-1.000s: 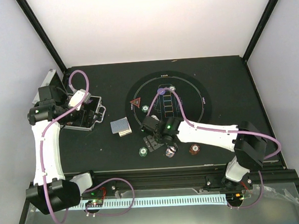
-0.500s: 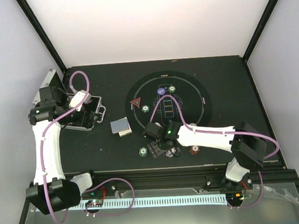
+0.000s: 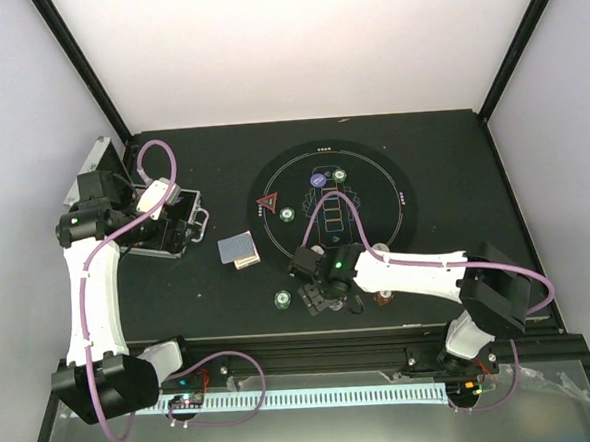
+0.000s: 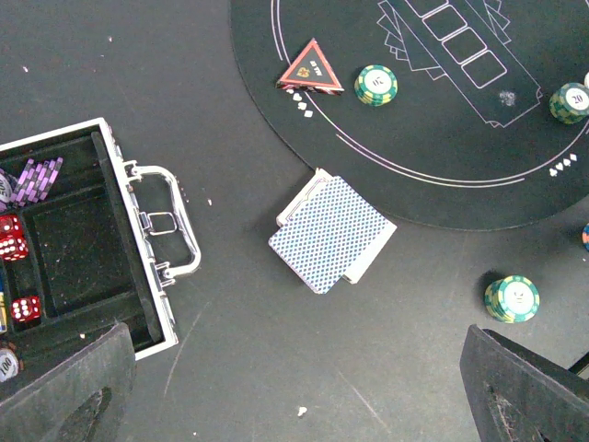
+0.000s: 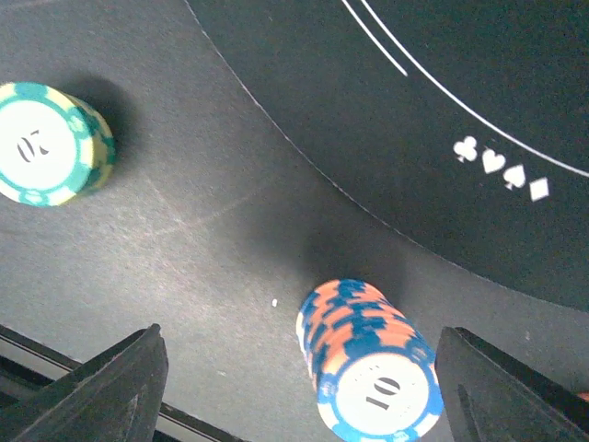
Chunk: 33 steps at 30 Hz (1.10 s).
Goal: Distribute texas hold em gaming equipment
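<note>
In the right wrist view a blue-and-orange striped chip stack [image 5: 368, 364] marked 10 stands on the table between my open right gripper's [image 5: 304, 401] fingers, nearer the right one. A green chip stack [image 5: 51, 143] stands to its left. In the top view my right gripper [image 3: 325, 299] covers that stack, just off the mat's [image 3: 392, 175] near edge. My left gripper [image 4: 299, 396] is open and empty, above bare table near the grey-blue-backed cards [image 4: 331, 232]. The red triangle marker [image 4: 311, 67] and green chips [image 4: 376, 85] lie on the mat.
The open silver case [image 4: 147, 267] lies at the left, holding purple chips [image 4: 35, 180] and red dice [image 4: 11, 238]. A green stack [image 3: 282, 299] and a red-brown chip [image 3: 384, 297] flank my right gripper. The table's front rail [image 3: 282, 342] is close behind it.
My right gripper has moved from the mat's edge toward the table's near edge and now sits over the chip stack there. The left arm has not moved.
</note>
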Each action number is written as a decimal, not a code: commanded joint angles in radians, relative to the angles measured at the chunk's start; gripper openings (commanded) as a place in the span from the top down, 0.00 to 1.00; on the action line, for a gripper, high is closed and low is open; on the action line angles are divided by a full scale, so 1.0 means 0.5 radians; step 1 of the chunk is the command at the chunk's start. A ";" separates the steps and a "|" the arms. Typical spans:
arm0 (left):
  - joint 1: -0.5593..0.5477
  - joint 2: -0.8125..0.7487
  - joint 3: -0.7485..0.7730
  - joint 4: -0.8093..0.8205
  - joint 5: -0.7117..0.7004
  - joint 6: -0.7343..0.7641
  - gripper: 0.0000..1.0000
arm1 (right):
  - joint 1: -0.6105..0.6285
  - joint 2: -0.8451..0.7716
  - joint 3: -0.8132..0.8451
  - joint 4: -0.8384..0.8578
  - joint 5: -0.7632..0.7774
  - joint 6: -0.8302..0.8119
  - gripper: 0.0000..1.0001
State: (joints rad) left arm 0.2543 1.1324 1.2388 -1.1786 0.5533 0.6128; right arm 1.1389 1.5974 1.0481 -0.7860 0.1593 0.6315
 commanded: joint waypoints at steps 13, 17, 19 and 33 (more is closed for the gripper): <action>0.010 -0.008 0.002 0.010 0.044 0.011 0.01 | -0.035 -0.165 -0.241 0.049 -0.003 0.081 0.30; 0.011 -0.011 0.007 0.007 0.039 0.012 0.01 | -0.043 -0.152 -0.230 0.053 -0.005 0.070 0.32; 0.010 -0.015 0.011 0.011 0.030 0.017 0.01 | -0.042 -0.151 -0.233 0.058 -0.003 0.068 0.34; 0.010 -0.011 0.007 0.014 0.031 0.010 0.01 | -0.051 -0.144 -0.273 0.095 -0.018 0.075 0.46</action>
State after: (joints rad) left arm 0.2543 1.1328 1.2388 -1.1782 0.5537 0.6125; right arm 1.1206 1.5341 0.9142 -0.7547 0.1490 0.6586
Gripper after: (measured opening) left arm 0.989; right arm 0.562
